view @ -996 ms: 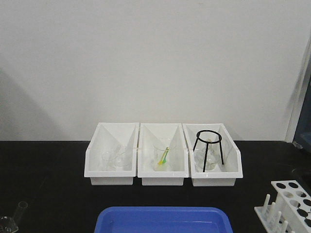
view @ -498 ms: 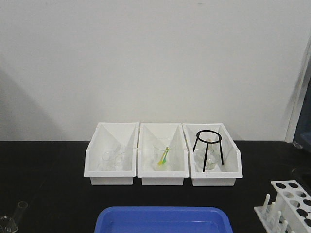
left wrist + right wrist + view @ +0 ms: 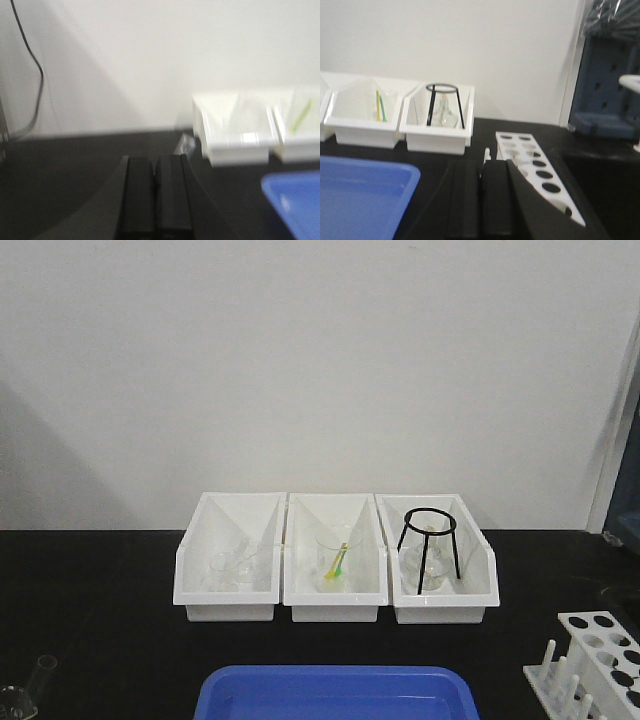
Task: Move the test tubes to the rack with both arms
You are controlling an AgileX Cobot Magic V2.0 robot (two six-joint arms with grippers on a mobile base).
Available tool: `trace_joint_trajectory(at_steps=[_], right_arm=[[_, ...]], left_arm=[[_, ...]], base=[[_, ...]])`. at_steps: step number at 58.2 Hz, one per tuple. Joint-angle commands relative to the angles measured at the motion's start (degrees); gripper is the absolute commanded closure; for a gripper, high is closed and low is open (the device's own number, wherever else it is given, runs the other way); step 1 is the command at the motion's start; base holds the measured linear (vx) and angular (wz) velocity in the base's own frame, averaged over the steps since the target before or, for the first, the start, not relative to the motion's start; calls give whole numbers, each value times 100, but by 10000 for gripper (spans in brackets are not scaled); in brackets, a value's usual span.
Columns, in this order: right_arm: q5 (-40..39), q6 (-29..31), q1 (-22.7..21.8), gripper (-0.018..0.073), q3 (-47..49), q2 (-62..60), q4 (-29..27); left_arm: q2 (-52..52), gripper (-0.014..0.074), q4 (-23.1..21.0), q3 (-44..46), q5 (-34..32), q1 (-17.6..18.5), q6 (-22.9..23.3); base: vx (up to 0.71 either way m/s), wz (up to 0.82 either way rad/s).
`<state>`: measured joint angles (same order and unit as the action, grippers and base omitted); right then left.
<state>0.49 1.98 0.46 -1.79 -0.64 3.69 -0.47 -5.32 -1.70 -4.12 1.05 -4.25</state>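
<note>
A clear test tube [image 3: 41, 669] shows at the lower left edge of the front view, its open rim up. The white rack [image 3: 600, 660] with round holes and pegs stands at the lower right. Neither arm appears in the front view. In the left wrist view my left gripper [image 3: 155, 167] is shut with nothing in it, and a blurred clear glass piece [image 3: 184, 144] lies just beyond its tips. In the right wrist view my right gripper [image 3: 480, 170] is shut and empty, with the rack [image 3: 536, 171] close on its right.
Three white bins [image 3: 337, 558] stand in a row at the back, holding glassware, yellow-green sticks and a black tripod [image 3: 430, 540]. A blue tray [image 3: 335, 692] lies at the front middle. Another glass rim [image 3: 11, 702] sits at the left corner.
</note>
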Motion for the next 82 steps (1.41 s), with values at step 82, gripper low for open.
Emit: trace_joint_trajectory(at_steps=[82], right_arm=[[342, -125, -1, 277, 5022, 4561, -556]], left_arm=[[4882, 318, -22, 5485, 1071, 0, -1068]], base=[[0, 0]])
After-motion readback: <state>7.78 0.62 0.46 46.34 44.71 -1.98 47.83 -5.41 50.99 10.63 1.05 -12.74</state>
